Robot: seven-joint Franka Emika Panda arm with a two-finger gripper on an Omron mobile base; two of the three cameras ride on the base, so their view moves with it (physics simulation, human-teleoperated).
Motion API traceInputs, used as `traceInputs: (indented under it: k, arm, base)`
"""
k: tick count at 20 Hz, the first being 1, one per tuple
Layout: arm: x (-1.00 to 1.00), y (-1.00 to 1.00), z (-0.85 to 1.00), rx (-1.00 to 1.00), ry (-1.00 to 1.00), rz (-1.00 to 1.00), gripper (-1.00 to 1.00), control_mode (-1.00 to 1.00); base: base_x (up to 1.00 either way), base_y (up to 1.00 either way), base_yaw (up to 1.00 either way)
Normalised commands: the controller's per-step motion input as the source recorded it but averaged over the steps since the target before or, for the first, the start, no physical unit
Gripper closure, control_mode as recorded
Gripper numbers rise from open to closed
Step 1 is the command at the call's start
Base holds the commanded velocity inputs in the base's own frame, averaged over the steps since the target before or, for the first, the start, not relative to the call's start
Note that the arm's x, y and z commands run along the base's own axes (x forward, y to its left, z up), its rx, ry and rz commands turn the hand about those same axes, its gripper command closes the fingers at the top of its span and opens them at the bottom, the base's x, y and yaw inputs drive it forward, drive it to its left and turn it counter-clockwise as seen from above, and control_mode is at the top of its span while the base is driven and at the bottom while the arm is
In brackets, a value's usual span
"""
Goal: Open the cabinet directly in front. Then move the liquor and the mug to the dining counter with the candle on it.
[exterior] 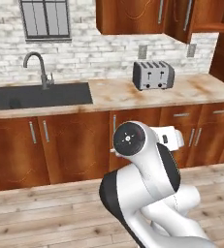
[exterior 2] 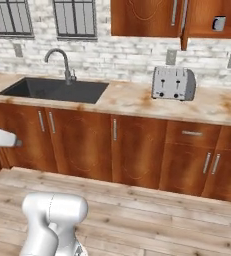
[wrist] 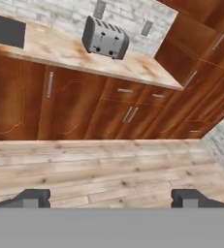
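Observation:
The reddish-brown wall cabinet [exterior: 133,17] hangs above the worktop. Its right door [exterior 2: 184,22] stands swung out, edge-on, and leaves a shelf bare. On that shelf stands the small white mug [exterior 2: 218,23] with a dark inside. The liquor, the dining counter and the candle are out of view. My gripper [wrist: 111,199] is open: its two dark fingertips [wrist: 32,198] stand far apart with nothing between them. It hangs low over the wooden floor, well below the cabinet, and looks toward the lower cabinet fronts. My white arm [exterior: 142,160] is folded in front of the base.
A silver toaster [exterior: 153,75] stands on the marble-look worktop [exterior: 113,94]. To its left are a dark sink [exterior: 40,95] and a faucet [exterior: 40,68]. Lower doors and drawers [exterior 2: 137,150] line the front. A tall wooden unit [wrist: 205,82] closes the right corner.

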Motion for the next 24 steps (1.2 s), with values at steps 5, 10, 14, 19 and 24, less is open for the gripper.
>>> traceInputs:
  k: [5,10,14,19,24]
  arm:
    - [0.0,0.0,0.0,0.0,0.0,0.0,-1.0,1.0]
    - [0.0,0.0,0.0,0.0,0.0,0.0,-1.0,1.0]
    - [0.0,0.0,0.0,0.0,0.0,0.0,-1.0,1.0]
    - [0.0,0.0,0.0,0.0,0.0,0.0,-1.0,1.0]
    - [0.0,0.0,0.0,0.0,0.0,0.0,-1.0,1.0]
  base:
    - [-0.17,-1.0,0.04]
    - [0.32,-1.0,0.09]
    - [1.0,-1.0,0.1]
    - [1.0,-1.0,0.11]
    - [1.0,-1.0,0.09]
